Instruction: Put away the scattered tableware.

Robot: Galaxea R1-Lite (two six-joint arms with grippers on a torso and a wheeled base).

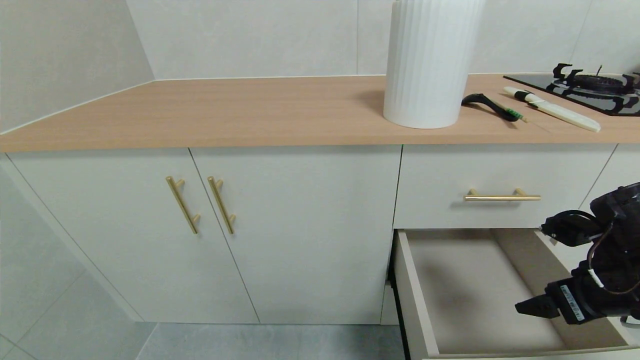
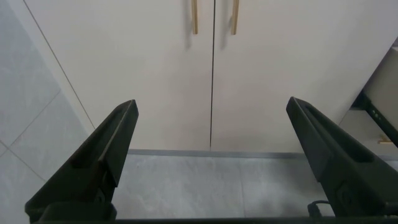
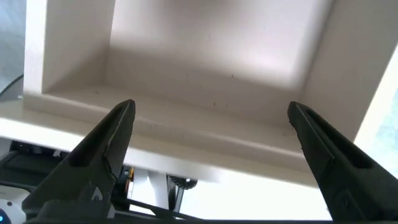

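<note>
Head view: peeler and white knife lie upper right on the countertop, beside the vase. The right gripper is spread over the open drawer, lower right; rising, it could clip either. Left wrist view: left gripper spread, empty. Right wrist view: jaws spread, empty.

Wooden countertop with kitchen items

A light wood countertop runs along a tiled wall. Towards its right end stand a tall ribbed white container, then a black-handled utensil, a white knife, and a black gas hob.
</note>
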